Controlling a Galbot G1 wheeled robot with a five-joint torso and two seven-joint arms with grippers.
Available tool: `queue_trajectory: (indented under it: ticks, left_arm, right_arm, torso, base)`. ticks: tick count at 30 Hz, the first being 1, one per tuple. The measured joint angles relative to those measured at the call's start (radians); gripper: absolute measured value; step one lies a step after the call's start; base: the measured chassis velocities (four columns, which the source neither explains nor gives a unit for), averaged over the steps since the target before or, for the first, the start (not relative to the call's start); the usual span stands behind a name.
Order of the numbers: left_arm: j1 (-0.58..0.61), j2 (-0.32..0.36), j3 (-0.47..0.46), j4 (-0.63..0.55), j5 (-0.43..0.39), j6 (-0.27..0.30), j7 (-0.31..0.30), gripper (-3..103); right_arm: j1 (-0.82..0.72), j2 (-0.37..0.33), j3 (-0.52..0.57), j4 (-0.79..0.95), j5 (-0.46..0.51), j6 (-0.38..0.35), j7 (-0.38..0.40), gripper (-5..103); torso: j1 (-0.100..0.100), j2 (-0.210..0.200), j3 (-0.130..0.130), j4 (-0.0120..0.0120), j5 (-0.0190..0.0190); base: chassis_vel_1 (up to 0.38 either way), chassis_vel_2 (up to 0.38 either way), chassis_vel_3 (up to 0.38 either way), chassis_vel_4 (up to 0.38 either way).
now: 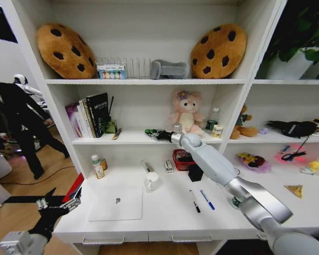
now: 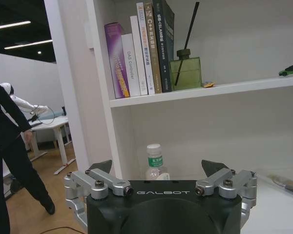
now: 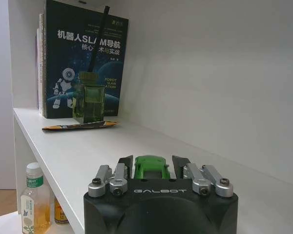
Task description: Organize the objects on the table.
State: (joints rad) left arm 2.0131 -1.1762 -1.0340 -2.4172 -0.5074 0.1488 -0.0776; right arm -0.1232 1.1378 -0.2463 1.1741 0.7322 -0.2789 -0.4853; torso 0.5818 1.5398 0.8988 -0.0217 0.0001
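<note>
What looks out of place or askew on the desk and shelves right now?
Little stands out. A pencil lies loose on the middle shelf beside the green diffuser bottle, and two pens lie loose on the desk. The right gripper holds the green toy car over that shelf.

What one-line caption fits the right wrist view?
Right gripper holds the green toy car over the white shelf, near a green diffuser bottle and robotics book.

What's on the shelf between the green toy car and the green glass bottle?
In the right wrist view, bare white shelf, then a pencil lying just before the green glass bottle. The right gripper holds the toy car.
</note>
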Motion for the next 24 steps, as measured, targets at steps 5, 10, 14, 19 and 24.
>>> queue_trajectory:
  ticks: [5,10,14,19,24]
  left_arm:
    - [0.000,0.000,0.000,0.000,0.000,0.000,0.000,100]
    - [0.000,0.000,0.000,0.000,0.000,0.000,0.000,100]
    - [0.000,0.000,0.000,0.000,0.000,0.000,0.000,100]
    - [0.000,0.000,0.000,0.000,0.000,0.000,0.000,100]
    - [0.000,0.000,0.000,0.000,0.000,0.000,0.000,100]
  right_arm:
    - [-0.001,0.000,0.003,0.005,0.008,-0.001,0.006,61]
    - [-0.002,-0.006,0.018,0.027,0.038,0.001,0.030,82]
    - [-0.014,-0.041,0.045,0.112,0.080,-0.003,0.075,97]
    - [-0.055,-0.090,0.096,0.247,0.130,-0.020,0.162,100]
    - [-0.182,-0.180,0.180,0.489,0.200,-0.047,0.283,100]
  torso:
    - [0.000,0.000,0.000,0.0001,0.0000]
    - [0.000,0.000,0.000,0.0002,0.0000]
    - [0.000,0.000,0.000,0.0000,-0.0001]
    - [0.000,0.000,0.000,0.0000,0.0000]
    - [0.000,0.000,0.000,0.0003,-0.0002]
  base:
    - [0.000,0.000,0.000,0.000]
    - [0.000,0.000,0.000,0.000]
    - [0.000,0.000,0.000,0.000]
    - [0.000,0.000,0.000,0.000]
    - [0.000,0.000,0.000,0.000]
